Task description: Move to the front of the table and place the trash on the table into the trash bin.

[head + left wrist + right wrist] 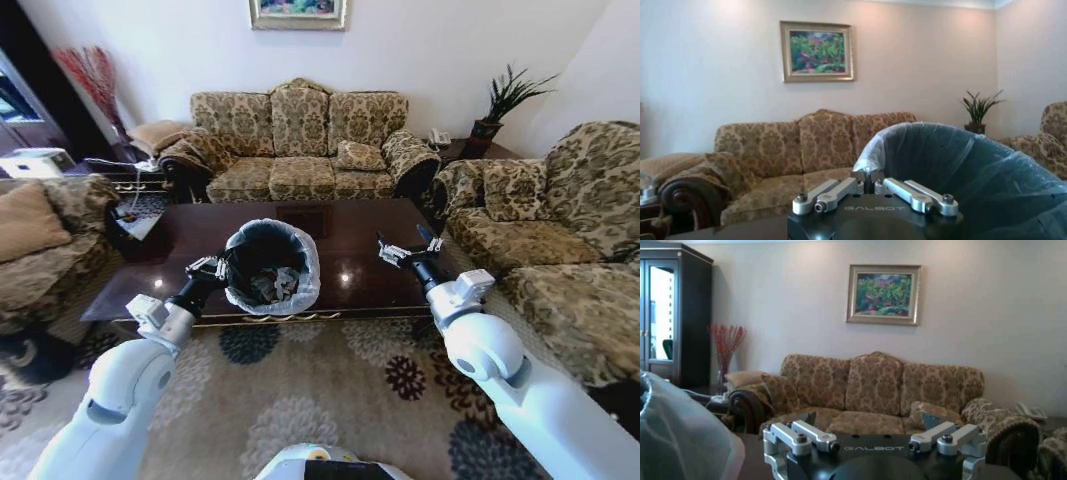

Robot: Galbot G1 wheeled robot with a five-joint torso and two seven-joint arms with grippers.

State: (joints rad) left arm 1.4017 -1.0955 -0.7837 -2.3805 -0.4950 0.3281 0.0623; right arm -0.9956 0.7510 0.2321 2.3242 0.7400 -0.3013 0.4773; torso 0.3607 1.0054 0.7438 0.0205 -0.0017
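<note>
Two jaws; one trash bin (271, 267)

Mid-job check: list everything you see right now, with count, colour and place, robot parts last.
table: one, glossy dark brown, directly ahead.
trash bin: one, black with whitish bag liner, held up over the table's near edge.
trash: several pale scraps, inside the bin.
sofas: three, tan floral, behind the table and on both sides.
painting: one, gilt-framed, on the wall above the back sofa.
potted plant: one, green, back right corner.
red twigs: one bunch, back left.
left gripper: jaws shut on the bin's rim.
right gripper: jaws open, over the table right of the bin.
</note>
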